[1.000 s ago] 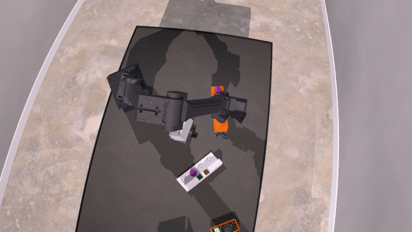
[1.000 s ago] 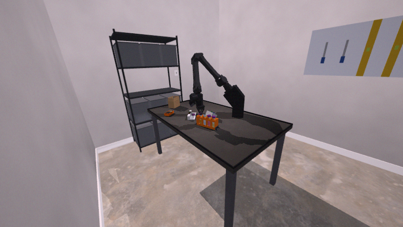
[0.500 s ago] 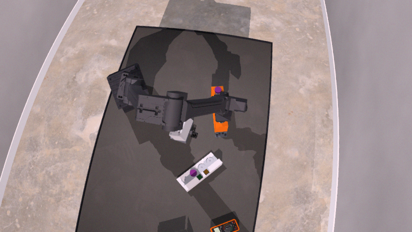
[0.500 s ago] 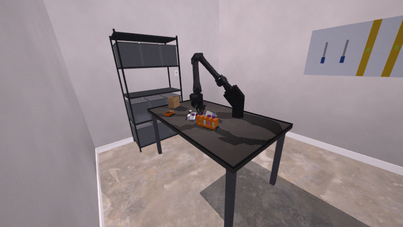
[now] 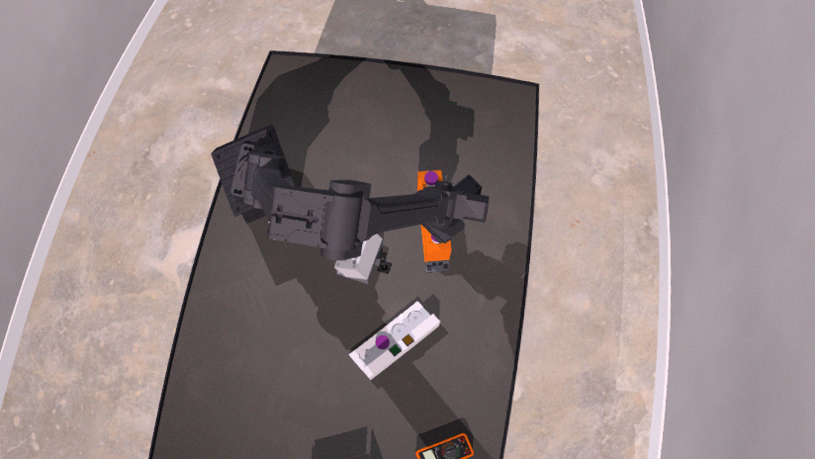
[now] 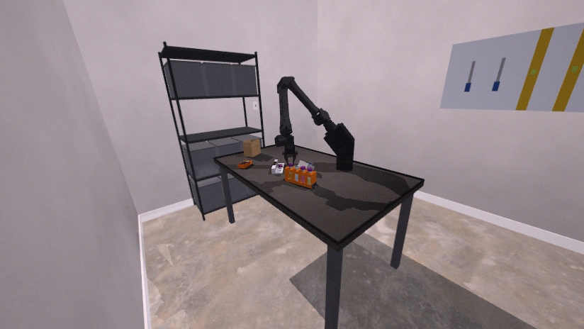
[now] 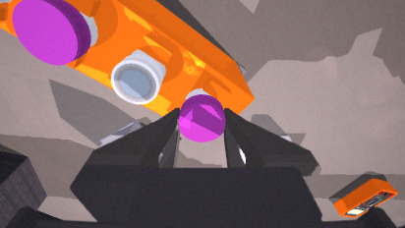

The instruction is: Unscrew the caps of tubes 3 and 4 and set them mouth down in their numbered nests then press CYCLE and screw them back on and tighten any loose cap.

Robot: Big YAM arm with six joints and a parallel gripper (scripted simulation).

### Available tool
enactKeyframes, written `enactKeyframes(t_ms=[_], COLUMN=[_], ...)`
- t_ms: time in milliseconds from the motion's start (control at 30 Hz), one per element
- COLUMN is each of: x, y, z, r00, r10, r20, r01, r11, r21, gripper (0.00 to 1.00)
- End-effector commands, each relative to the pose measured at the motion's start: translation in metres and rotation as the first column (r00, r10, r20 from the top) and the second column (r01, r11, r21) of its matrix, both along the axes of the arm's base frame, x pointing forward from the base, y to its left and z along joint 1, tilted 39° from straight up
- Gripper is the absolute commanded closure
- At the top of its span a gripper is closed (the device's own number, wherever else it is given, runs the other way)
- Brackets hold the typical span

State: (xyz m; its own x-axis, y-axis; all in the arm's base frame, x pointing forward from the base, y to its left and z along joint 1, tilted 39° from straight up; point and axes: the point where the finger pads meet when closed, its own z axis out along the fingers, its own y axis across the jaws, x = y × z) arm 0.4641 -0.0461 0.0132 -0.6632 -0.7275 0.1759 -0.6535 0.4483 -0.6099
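Note:
The orange decapping station (image 5: 436,251) (image 6: 300,182) (image 7: 231,92) holds the four tubes. My gripper (image 6: 290,162) (image 7: 202,114) is shut on the purple cap of tube 4 (image 7: 202,123), at the station's end; a bit of white neck shows under it. I cannot tell whether the cap still sits on its thread. Tube 3 (image 7: 136,82) stands open beside it. The purple cap of tube 2 (image 7: 51,31) and the cap of tube 1 (image 5: 430,177) are on. The white cap tray (image 5: 371,373) has a purple cap (image 5: 382,341) in nest 3; nests 1, 2 and 4 are empty. Both lamps look dark.
The pale key housing (image 5: 360,266) stands between the arm's base and the tray; its keys are hidden. A small dark fitting (image 5: 385,266) is beside it. An orange multimeter (image 5: 450,448) (image 6: 244,164) (image 7: 368,198) and a cardboard box (image 6: 251,147) lie farther off.

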Motion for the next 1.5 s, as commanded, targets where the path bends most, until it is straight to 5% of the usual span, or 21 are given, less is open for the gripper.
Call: enactKeyframes(t_ms=[0, 233, 467, 767, 800, 1200, 1333, 1467], x=[-0.002, -0.002, -0.002, -0.002, -0.003, 0.004, 0.000, -0.003], y=[-0.006, -0.006, -0.006, -0.006, -0.006, 0.001, -0.004, -0.005], z=[-0.010, -0.010, -0.010, -0.010, -0.010, 0.001, -0.009, -0.009], r00=[0.983, 0.872, 0.705, 0.706, 0.706, 0.715, 0.897, 0.951], r10=[0.140, 0.370, 0.511, 0.510, 0.510, 0.515, 0.337, 0.230], r20=[-0.118, -0.322, -0.492, -0.492, -0.492, -0.474, -0.286, -0.208], r01=[-0.148, -0.425, -0.638, -0.638, -0.638, -0.638, -0.382, -0.253], r11=[0.987, 0.897, 0.759, 0.760, 0.760, 0.757, 0.916, 0.963], r21=[-0.058, -0.123, -0.127, -0.127, -0.127, -0.140, -0.120, -0.091], gripper=[1.00, 1.00, 1.00, 1.00, 0.51, 0.51, 0.51, 0.51])
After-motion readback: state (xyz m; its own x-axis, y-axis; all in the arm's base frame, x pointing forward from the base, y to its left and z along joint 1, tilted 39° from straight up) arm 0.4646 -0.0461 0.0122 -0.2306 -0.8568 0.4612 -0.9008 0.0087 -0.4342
